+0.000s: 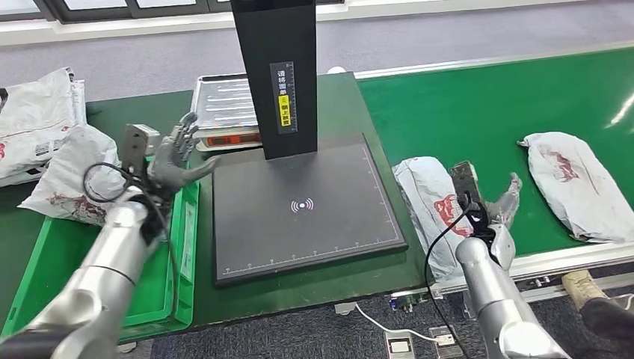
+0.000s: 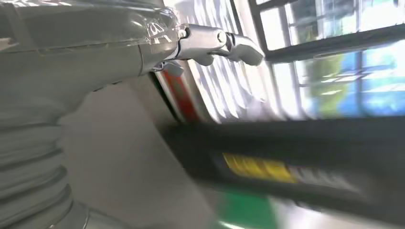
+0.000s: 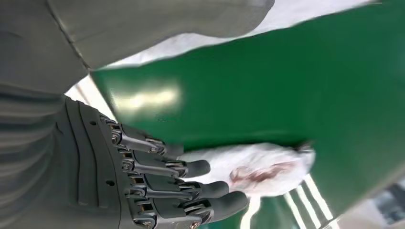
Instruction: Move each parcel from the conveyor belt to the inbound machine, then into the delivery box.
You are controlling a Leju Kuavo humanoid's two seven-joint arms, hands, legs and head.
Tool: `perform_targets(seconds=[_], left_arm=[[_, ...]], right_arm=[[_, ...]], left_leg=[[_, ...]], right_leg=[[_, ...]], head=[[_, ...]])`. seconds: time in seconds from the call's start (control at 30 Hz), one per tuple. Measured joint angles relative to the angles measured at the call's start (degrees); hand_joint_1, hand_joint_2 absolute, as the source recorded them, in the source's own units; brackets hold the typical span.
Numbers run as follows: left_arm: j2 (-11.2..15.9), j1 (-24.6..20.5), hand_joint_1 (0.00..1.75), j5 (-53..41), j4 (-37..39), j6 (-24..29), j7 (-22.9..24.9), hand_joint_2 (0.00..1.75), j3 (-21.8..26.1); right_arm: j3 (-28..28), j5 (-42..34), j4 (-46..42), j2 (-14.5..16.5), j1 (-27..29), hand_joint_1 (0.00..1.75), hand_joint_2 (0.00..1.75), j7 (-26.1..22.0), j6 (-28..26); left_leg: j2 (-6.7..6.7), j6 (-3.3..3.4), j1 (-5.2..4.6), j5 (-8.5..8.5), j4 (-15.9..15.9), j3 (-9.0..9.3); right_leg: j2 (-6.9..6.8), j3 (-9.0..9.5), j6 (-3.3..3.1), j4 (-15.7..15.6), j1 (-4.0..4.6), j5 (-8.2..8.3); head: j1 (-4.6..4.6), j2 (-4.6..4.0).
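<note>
While the left hand (image 1: 173, 158) hovers empty, the spread right hand (image 1: 499, 203) overlaps a parcel (image 1: 432, 202).

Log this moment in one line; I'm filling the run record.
left robot hand: open, raised over green bin | right robot hand: open beside near parcel | scan pad: bare | far parcel: on belt

Grey carpet floor (image 1: 419, 45), bright windows (image 2: 334, 52) beyond.

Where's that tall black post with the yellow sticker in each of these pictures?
Head view: black post top centre, rising behind the dark pad.
Left wrist view: a blurred dark band across the lower right.
Right wrist view: not in it.
Shared landmark: its yellow sticker.
</note>
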Motion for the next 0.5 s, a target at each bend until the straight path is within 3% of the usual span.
perform_targets(seconds=[0.07, 0.17, 0.5], left_arm=[[-4.81, 1.73, 0.00, 4.78, -0.59, 4.72, -0.78, 1.75, -0.95], [-8.58, 2.79, 0.00, 7.75, -1.64, 6.00, -0.15, 1.75, -2.01], [-11.04, 3.78, 0.00, 8.98, -3.50, 5.80, 0.47, 1.75, -2.35]], right_arm=[[0.61, 6.15, 5.58, -0.04, -3.10, 0.00, 1.75, 3.85, 0.94], [1.34, 8.17, 10.73, 0.08, -5.53, 0.00, 1.75, 5.32, 1.69], [1.79, 8.66, 16.98, -0.10, -7.53, 0.00, 1.75, 5.73, 2.04]], left_leg=[[-0.12, 0.07, -0.01, 0.00, 0.01, -0.03], [-0.06, 0.15, -0.07, -0.06, 0.03, -0.01], [0.01, 0.09, 0.06, -0.03, 0.00, 0.01]], right_leg=[[-0.11, 0.08, 0.09, -0.04, -0.02, 0.00], [-0.04, 0.06, 0.16, -0.07, -0.05, 0.04], [0.05, 0.03, 0.10, -0.02, 0.09, 0.01]], head=[[0.02, 0.00], [0.02, 0.00], [0.02, 0.00]])
